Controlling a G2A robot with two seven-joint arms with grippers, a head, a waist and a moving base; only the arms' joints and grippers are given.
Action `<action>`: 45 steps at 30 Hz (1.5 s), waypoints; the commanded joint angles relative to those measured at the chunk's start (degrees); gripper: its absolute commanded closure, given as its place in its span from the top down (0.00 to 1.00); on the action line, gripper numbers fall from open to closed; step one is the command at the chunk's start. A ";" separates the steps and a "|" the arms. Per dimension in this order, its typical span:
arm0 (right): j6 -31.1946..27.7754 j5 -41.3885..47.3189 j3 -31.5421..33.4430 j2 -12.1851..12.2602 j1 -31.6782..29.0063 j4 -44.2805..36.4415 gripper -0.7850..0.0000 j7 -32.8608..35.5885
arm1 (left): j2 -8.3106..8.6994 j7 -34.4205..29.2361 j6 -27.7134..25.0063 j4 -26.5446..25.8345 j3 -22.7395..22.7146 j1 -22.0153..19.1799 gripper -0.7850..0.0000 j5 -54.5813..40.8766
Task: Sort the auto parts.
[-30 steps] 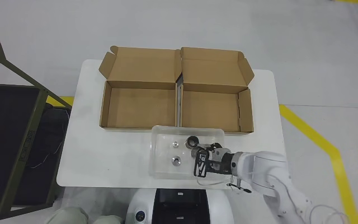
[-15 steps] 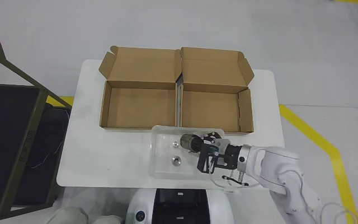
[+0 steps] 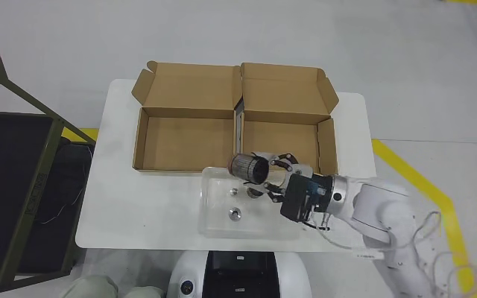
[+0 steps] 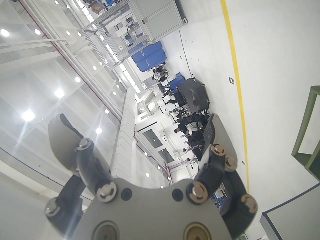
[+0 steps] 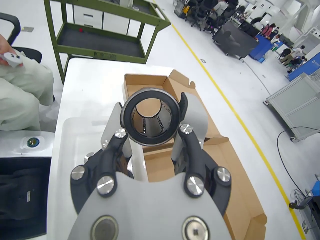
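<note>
The metal sleeve (image 3: 250, 169), a short cylinder with black end rings, lies on its side in the air over the far edge of the clear tray (image 3: 209, 223). Its long axis runs level, in line with the right gripper (image 3: 270, 182), and its free end points toward the table's (image 3: 127, 194) left edge and slightly toward the far edge. The right wrist view looks straight down its bore. The gripper's fingers pinch it from both sides. A second ago the gripper was lower above the tray; it has since lifted and drawn toward the boxes. The tray, at the table's near edge, holds two small metal parts (image 3: 232, 191) (image 3: 235, 214). The left cardboard box (image 3: 186, 141) and the right cardboard box (image 3: 279, 145) stand open beyond it. The left gripper (image 4: 136, 131) is spread wide.
</note>
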 commanded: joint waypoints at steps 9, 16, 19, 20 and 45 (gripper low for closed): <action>4.39 0.07 2.90 0.13 0.26 -1.28 0.00 -8.30 | 0.00 0.00 0.00 0.00 0.00 0.00 1.00 0.00; 7.41 -1.88 3.86 0.21 -0.76 -1.89 0.00 -12.96 | 0.00 0.00 0.00 0.00 0.00 0.00 1.00 0.00; 8.28 -2.60 4.05 0.24 -1.17 -1.80 0.00 -14.53 | 0.00 0.00 0.00 0.00 0.00 0.00 1.00 0.00; 8.66 -2.90 4.10 0.25 -1.30 -1.80 0.00 -15.05 | 0.00 0.00 0.00 0.00 0.00 0.00 1.00 0.00; 15.53 -10.69 -2.61 -0.15 -0.02 5.96 0.00 -7.02 | 0.00 0.00 0.00 0.00 0.00 0.00 1.00 0.00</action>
